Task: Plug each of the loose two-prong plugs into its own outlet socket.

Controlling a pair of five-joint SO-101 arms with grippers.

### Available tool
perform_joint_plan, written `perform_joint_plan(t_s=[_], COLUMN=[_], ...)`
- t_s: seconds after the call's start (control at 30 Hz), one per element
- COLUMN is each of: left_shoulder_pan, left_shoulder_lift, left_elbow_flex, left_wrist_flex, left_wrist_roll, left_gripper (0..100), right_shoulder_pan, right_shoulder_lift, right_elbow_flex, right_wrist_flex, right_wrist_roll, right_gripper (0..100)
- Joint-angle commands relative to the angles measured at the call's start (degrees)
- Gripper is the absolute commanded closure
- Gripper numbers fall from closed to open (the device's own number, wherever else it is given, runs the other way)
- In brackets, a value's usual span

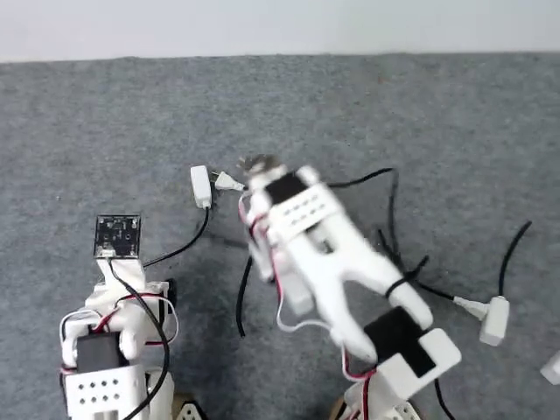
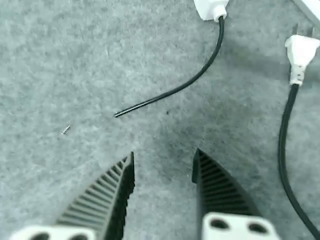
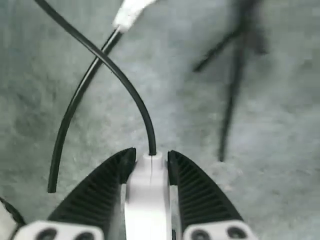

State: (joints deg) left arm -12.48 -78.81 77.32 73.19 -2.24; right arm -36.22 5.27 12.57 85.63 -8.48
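My right gripper (image 3: 151, 152) is shut on a white connector body (image 3: 148, 192) with a black cord (image 3: 125, 85) leaving its far end; whether it is a plug or a socket I cannot tell. In the high view this gripper (image 1: 258, 171) hangs at mid-table, just right of a loose white two-prong plug (image 1: 229, 182) and a white socket block (image 1: 201, 186). My left gripper (image 2: 162, 155) is open over bare carpet. Beyond it lie the socket block (image 2: 212, 7) with its short cord and the plug (image 2: 300, 50), apart from each other.
Grey carpet (image 1: 420, 114) covers the table. At the right, a white plug (image 1: 470, 307) meets another socket block (image 1: 495, 320). One more white piece (image 1: 551, 367) lies at the right edge. Black cords (image 1: 391, 219) trail around the right arm. The left arm (image 1: 105, 350) stays at the front left.
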Motion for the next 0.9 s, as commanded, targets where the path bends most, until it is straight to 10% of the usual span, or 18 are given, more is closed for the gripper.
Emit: perform_joint_plan(t_s=[0.0,0.37,0.67,0.87], left_shoulder_pan=[-0.79,1.93,1.85,2.02], left_shoulder_lift=[-1.23,-1.49,-1.67,-1.67], left_elbow_flex=[-0.48,1.27,1.01,1.19], left_wrist_flex=[0.26,-0.88,-0.97,-0.97], left_wrist_roll=[-0.53,-0.62,-0.53,-0.53], left_gripper=[81,81,81,81], right_shoulder_pan=[-3.56,-9.63,-11.65,-17.63], right_shoulder_lift=[-4.0,0.22,-7.6,-11.56], right_elbow_flex=[6.24,9.41,-6.59,2.81], right_wrist_flex=[-6.29,-10.42,9.36,8.92], right_wrist_roll=[2.11,5.36,9.49,12.4], right_gripper=[99.0,70.0,99.6,98.7])
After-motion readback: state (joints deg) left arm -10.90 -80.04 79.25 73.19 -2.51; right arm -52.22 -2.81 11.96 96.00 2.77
